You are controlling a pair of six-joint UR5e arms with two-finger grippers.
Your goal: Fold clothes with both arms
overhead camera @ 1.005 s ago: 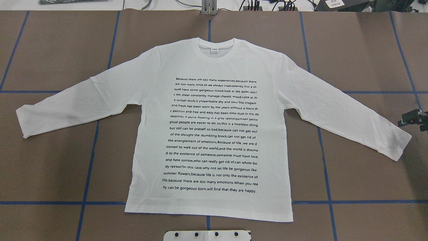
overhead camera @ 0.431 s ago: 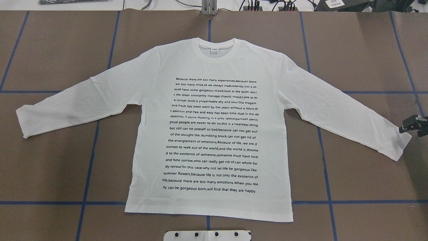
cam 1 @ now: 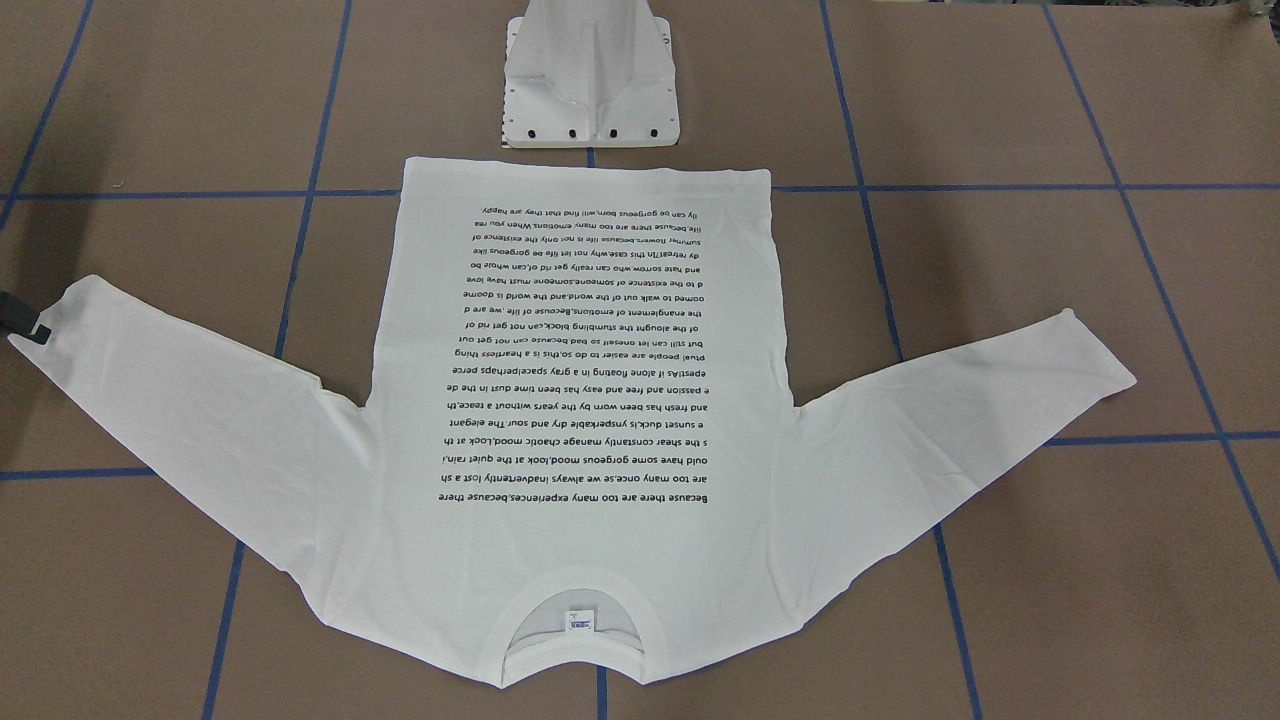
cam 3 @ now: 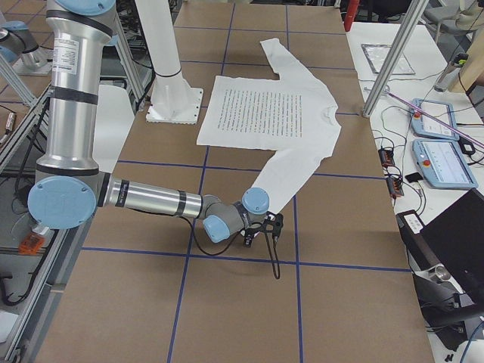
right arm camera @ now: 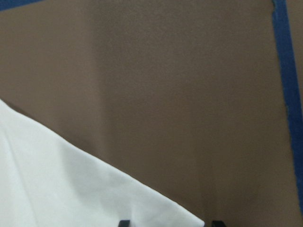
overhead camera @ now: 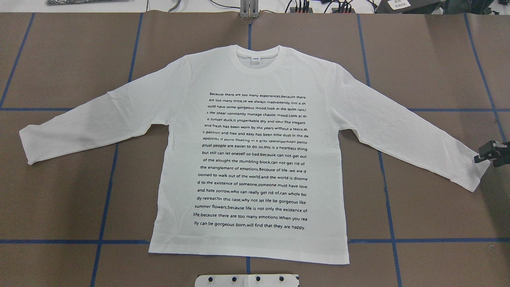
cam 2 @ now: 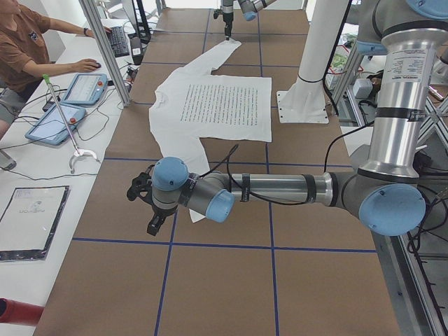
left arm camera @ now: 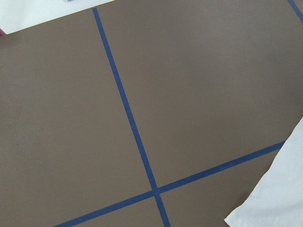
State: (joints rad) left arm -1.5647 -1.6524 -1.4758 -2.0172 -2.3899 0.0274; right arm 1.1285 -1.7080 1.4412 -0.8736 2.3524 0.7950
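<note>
Nothing is folded yet: the white T-shirt lies flat on the tabletop, text up and sleeves spread, so every fold remains. The right tool sits at the cuff on the robot's right, its fingers spread astride the cuff's corner and gripping nothing. The left tool hovers well beyond the other cuff; whether it is spread cannot be told.
</note>
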